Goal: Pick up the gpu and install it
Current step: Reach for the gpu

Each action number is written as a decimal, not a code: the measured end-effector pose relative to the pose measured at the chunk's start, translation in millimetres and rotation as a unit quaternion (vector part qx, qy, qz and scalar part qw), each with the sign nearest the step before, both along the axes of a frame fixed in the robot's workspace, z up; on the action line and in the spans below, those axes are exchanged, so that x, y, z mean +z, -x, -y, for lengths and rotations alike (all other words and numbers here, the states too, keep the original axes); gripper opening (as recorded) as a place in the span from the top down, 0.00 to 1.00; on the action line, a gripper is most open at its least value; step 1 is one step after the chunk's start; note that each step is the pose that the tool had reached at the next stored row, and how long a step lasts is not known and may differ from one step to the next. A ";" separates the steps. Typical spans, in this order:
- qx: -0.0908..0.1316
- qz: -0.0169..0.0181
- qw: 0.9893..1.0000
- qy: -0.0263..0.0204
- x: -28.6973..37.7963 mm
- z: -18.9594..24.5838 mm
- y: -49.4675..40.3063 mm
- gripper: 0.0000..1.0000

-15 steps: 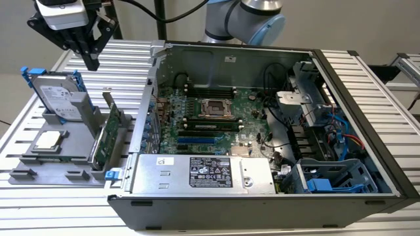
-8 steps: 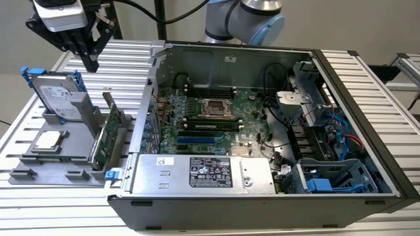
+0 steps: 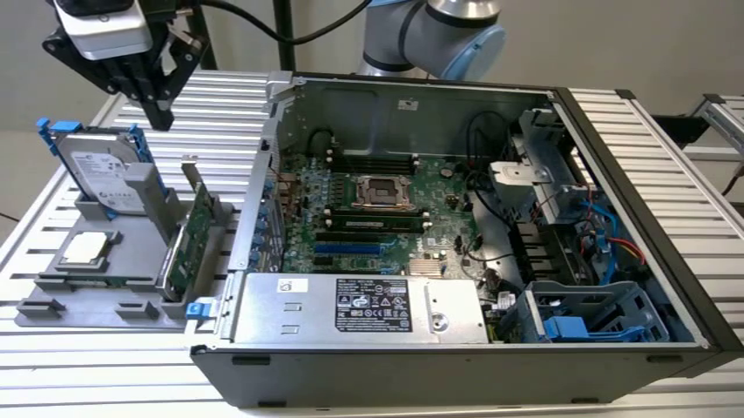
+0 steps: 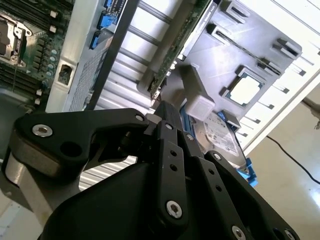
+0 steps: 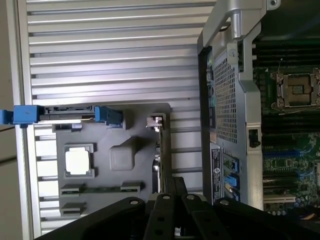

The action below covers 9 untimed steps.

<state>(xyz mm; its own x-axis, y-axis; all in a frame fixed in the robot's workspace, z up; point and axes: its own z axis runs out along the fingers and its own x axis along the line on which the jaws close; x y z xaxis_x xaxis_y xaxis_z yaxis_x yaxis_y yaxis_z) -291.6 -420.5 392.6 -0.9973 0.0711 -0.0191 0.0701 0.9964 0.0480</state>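
hovering pincer above the gpu in its holder

exterior view: the black pincer hangs in the air at the exterior view's left, its fingers drawn together on nothing. below it, well apart, the gpu stands on edge in a grey holder on the ribbed metal desk, just beside the open computer case. a silver hard drive in a blue frame stands in the same holder, further to the exterior view's left, and a square processor chip lies flat near it. the green motherboard lies inside the case.

second wrist view: the pincer shows its fingertips closed against each other. beyond them lie the green edge of the gpu, the hard drive and the chip.

first wrist view: looking straight down, the pincer sits over the thin edge of the gpu, not touching it. the case wall is just beside the card, and the chip and hard drive lie on its other side.
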 end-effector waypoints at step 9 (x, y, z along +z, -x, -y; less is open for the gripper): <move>0.000 0.000 1.000 0.000 0.0 6.2 0.1 1.00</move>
<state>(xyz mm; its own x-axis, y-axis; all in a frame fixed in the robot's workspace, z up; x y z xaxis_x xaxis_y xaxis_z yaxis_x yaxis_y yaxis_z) -291.8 -426.7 392.6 -0.9973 0.0712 -0.0190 0.0702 0.9964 0.0479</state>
